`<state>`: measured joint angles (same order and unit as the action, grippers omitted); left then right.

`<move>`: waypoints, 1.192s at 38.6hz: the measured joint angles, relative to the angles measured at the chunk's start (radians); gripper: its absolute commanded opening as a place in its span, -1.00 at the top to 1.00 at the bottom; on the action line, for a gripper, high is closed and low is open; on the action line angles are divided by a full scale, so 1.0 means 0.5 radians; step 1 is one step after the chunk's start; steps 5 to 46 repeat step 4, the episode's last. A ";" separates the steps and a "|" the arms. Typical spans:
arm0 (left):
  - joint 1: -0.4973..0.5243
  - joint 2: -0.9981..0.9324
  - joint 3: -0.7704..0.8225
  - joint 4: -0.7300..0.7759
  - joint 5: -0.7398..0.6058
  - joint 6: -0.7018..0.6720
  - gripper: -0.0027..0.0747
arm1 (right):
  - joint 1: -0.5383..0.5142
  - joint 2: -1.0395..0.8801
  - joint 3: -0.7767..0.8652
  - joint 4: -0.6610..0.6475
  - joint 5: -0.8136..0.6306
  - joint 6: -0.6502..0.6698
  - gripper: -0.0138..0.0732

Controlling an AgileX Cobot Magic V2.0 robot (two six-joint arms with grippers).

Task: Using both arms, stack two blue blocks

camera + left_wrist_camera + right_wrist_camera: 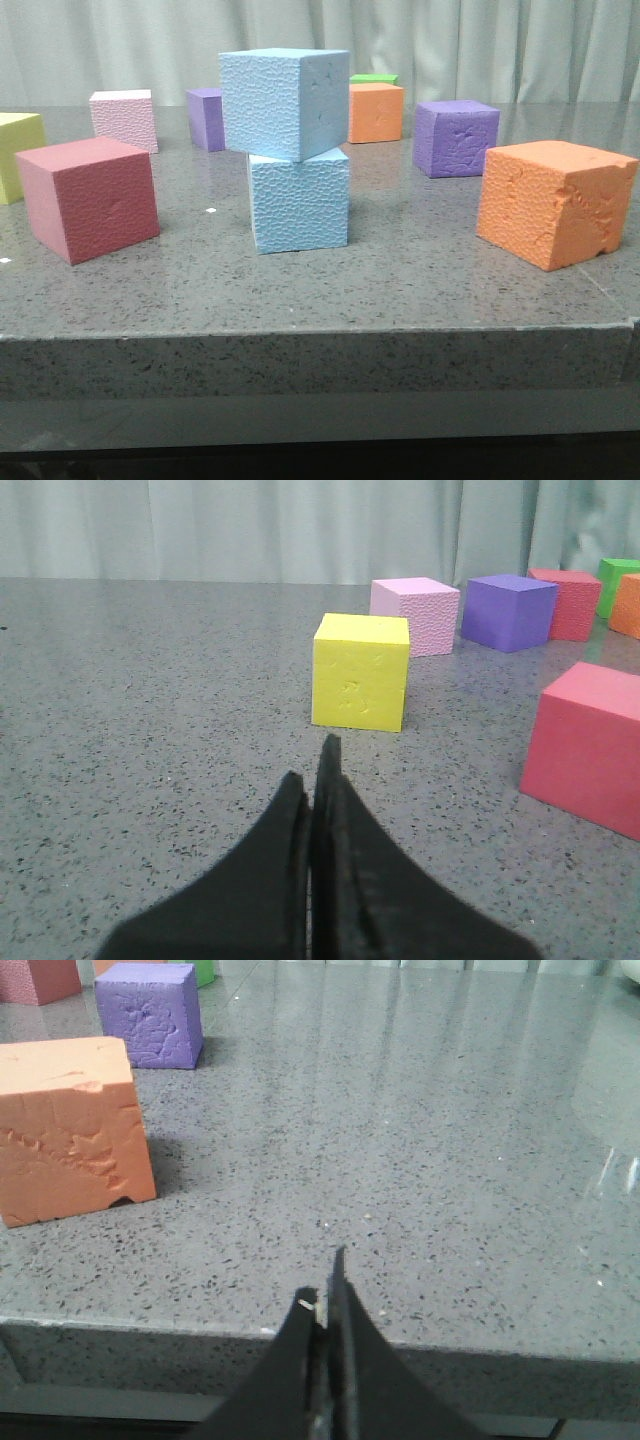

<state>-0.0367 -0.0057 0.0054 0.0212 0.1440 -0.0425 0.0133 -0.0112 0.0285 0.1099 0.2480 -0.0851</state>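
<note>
Now pebbled foam upper blue block (283, 102) askew atop lower blue block (299, 200), left tool (314, 780) clenched empty, right tool (328, 1295) likewise.

— Where are the two blue blocks?
— Mid-table, stacked. The lower blue block (299, 203) sits flat on the grey table (400, 290); the upper blue block (283, 102) rests on top of it.
— Squarely?
— No, the upper one is twisted and overhangs toward the left. Both are sky-blue foam cubes of equal size, with pebbled faces.
</note>
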 measured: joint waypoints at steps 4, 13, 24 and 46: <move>0.000 0.000 0.000 0.000 0.000 0.000 0.98 | 0.000 0.000 0.000 0.000 0.000 0.000 0.84; 0.000 0.000 0.000 0.000 0.000 0.000 0.98 | 0.000 0.000 0.000 0.000 0.000 0.000 0.84; 0.000 0.000 0.000 0.000 0.000 0.000 0.98 | 0.000 0.000 0.000 0.000 0.000 0.000 0.84; 0.000 0.000 0.000 0.000 0.000 0.000 0.98 | 0.000 0.000 0.000 0.000 0.000 0.000 0.84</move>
